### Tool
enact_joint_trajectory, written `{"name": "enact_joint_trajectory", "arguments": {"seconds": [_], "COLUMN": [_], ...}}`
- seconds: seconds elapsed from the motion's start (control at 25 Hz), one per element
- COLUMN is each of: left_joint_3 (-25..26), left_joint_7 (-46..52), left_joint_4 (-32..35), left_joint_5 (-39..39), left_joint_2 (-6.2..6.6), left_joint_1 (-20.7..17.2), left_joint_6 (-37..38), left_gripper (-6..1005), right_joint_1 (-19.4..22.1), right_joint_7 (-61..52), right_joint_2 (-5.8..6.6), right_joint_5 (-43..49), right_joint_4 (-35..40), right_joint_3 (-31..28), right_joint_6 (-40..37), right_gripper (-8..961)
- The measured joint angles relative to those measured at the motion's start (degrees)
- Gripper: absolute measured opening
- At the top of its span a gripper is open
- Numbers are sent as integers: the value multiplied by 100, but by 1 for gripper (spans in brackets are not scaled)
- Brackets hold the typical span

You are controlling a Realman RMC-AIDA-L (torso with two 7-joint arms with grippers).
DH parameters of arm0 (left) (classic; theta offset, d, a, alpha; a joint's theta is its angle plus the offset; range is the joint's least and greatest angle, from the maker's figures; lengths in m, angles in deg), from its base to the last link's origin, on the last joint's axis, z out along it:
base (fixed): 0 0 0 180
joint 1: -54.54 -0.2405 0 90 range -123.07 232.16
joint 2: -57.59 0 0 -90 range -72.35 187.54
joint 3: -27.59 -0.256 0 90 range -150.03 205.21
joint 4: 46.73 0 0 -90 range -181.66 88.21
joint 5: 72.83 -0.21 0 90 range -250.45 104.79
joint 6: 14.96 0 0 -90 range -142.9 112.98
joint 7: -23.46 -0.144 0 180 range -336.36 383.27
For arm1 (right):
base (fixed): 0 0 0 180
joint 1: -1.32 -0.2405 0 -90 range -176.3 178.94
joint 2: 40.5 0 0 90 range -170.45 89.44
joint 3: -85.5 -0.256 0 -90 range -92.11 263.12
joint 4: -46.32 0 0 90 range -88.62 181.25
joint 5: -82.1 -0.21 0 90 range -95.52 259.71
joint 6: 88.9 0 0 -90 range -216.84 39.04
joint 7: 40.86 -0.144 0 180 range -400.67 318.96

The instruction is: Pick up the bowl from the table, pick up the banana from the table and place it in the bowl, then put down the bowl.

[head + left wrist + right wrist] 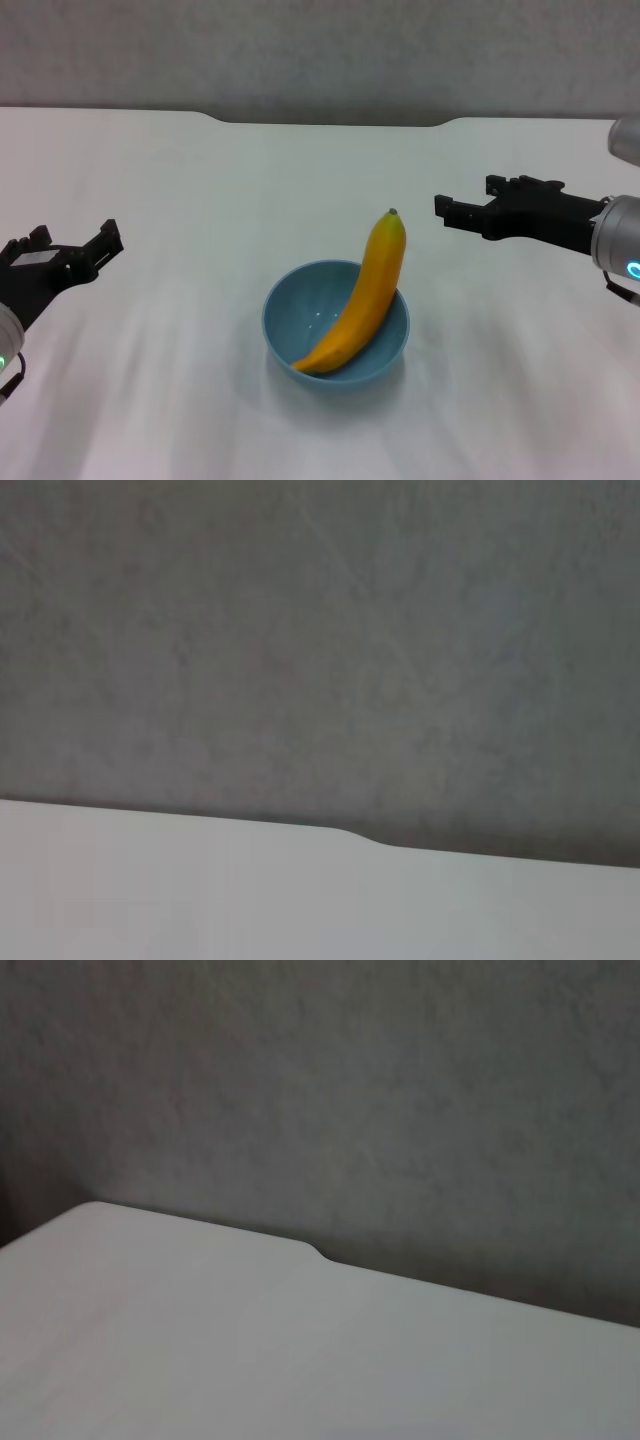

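A: OK, status. Where is the fruit seen?

B: Curved yellow-orange banana [364,296] is seen lying in the round light-blue glossy bowl [290,312]. Its lower end is rested on the bowl's inside, its dark-tipped end is propped over the far rim and pointed toward the wall.

A: Bowl position?

B: Bowl is set on the plain white tabletop [180,200], near centre, between both arms, untouched by either.

A: Grippers?

B: Left gripper [75,250] is held well to the bowl's left, raised above the tabletop, fingers spread apart, nothing gripped. Right gripper [462,209] is held to the banana tip's right, apart from it, jaws parted, nothing gripped.

A: Wrist cameras?

B: Only tabletop and grey textured wall [320,630] are shown; notched far edge is visible in both.
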Motion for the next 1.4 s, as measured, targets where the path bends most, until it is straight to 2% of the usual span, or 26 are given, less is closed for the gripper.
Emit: {"name": "enact_joint_trajectory", "arguments": {"seconds": [0.4,0.56,0.76,0.92,1.08,1.28,1.32,1.4], "left_joint_3": [-38,-159,-255,-298,-319,-315,-311,-302], "left_joint_7": [30,29,15,13,-19,32,32,33], "left_joint_4": [68,127,463,1001,1965,3281,3800,4057], "left_joint_5": [0,-9,-54,-57,-48,-3,2,14], "left_joint_2": [1,1,5,0,-10,-28,-43,-51], "left_joint_1": [3,-64,-199,-173,56,533,759,870], "left_joint_6": [-71,-492,-1429,-2344,-3462,-4667,-5036,-5191], "left_gripper": [879,879,879,879,879,879,879,879], "right_joint_1": [105,329,711,850,842,794,790,771], "right_joint_7": [874,2104,3417,4390,5404,6518,6788,7350], "right_joint_2": [-9,3,-12,-23,-28,-17,-18,-21], "right_joint_5": [-275,-1295,-2591,-3435,-4674,-6071,-6328,-6919], "right_joint_4": [-124,-184,-138,181,838,1783,1966,2373], "right_joint_3": [274,262,158,196,191,99,86,79], "right_joint_6": [26,168,92,-260,-369,95,241,613], "right_gripper": [851,851,851,851,851,851,851,851]}}
